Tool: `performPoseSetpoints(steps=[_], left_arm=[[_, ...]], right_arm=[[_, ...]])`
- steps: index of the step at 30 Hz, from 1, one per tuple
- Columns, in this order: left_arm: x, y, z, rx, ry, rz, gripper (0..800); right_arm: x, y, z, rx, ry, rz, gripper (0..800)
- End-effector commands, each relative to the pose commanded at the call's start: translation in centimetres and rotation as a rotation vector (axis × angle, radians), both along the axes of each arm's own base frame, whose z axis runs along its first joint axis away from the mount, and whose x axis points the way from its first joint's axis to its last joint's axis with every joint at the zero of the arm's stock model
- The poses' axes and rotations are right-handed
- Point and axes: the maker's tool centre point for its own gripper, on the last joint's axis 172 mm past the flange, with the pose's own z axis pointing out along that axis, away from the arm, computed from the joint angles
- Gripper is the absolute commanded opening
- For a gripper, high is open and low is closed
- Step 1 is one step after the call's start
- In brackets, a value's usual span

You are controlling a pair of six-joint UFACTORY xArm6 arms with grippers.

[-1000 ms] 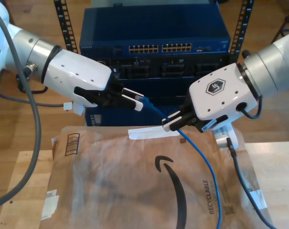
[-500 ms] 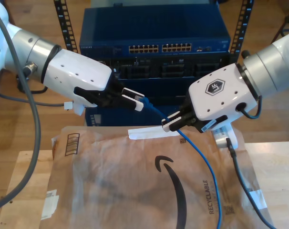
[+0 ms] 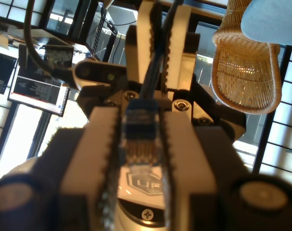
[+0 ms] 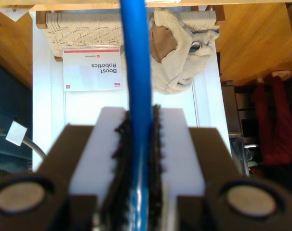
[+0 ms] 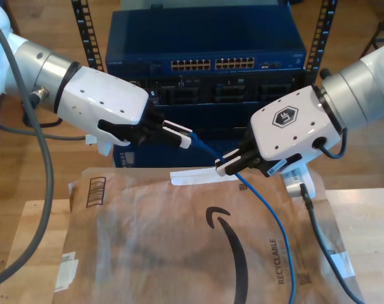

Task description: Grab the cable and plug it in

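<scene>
Thin bright-blue network cable (image 5: pixel 268 212): light, floppy. My first end effector (image 5: pixel 179 133) clamped on its plug (image 3: pixel 139 132); my second end effector (image 5: pixel 229 163) clamped on the cord. Hold near plug.

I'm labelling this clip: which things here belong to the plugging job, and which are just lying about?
Job:
cable, plug in my first gripper
my second gripper, shut on cable
switch

Lying about:
paper mailer
wooden table
</scene>
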Motion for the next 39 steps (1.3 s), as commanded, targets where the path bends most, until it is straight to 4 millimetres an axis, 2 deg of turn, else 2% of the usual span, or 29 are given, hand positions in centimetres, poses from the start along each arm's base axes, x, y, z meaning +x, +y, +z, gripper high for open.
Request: performPoseSetpoints(steps=[1, 2, 4, 5, 6, 8, 10, 14, 16, 17, 20, 24, 30, 32, 34, 39], left_arm=[[0.0, 0.0, 0.0, -0.001, 0.001, -0.001, 29], [0.0, 0.0, 0.0, -0.001, 0.001, -0.001, 25], [0.0, 0.0, 0.0, 0.002, 0.001, 0.001, 15], [0.1, 0.0, -0.1, 0.003, 0.0, 0.003, 14], [0.1, 0.1, -0.1, 0.003, 0.003, 0.005, 8], [0.2, 0.1, 0.1, 0.003, 0.006, 0.007, 3], [0.2, 0.0, 0.3, 0.002, 0.023, 0.01, 3], [-0.1, -0.1, 0.8, -0.003, 0.039, -0.005, 3], [-1.6, -0.2, 0.0, -0.033, 0.128, -0.068, 3], [-1.7, -0.1, -0.4, -0.044, 0.168, -0.08, 3], [-0.2, 0.7, 0.3, -0.057, 0.169, -0.06, 3], [1.1, 1.1, 0.9, -0.149, 0.24, -0.032, 3], [4.1, 4.0, 2.4, -0.307, 0.374, 0.019, 5], [3.7, 4.3, 3.2, -0.376, 0.415, -0.015, 5], [3.1, 4.5, 3.4, -0.43, 0.467, -0.061, 7], [2.7, 4.5, 3.2, -0.449, 0.491, -0.083, 9]], right_arm=[[-0.1, 0.0, 0.0, -0.001, -0.002, 0.003, 243], [0.0, 0.0, 0.1, 0.001, -0.015, 0.01, 438], [0.1, -0.1, 0.2, 0.004, -0.043, 0.021, 580], [0.3, -0.2, 0.4, 0.003, -0.051, 0.014, 699], [1.0, -0.4, 0.6, -0.005, -0.075, -0.007, 751], [3.1, -1.6, 1.7, -0.036, -0.168, -0.086, 752], [4.3, -2.8, 2.4, -0.063, -0.249, -0.159, 756], [5.5, -3.3, 4.6, -0.096, -0.412, -0.228, 796], [5.8, -3.4, 5.9, -0.109, -0.479, -0.249, 797], [6.0, -3.7, 6.7, -0.113, -0.511, -0.267, 796], [6.1, -3.1, 8.4, -0.115, -0.591, -0.29, 797], [4.6, -1.5, 9.2, -0.136, -0.661, -0.236, 797], [2.7, -0.7, 11.4, -0.105, -0.72, -0.219, 797], [2.3, -0.5, 12.3, -0.094, -0.749, -0.225, 797], [1.8, 0.7, 12.7, -0.081, -0.773, -0.212, 796], [1.6, 2.5, 12.1, -0.101, -0.848, -0.203, 796]])
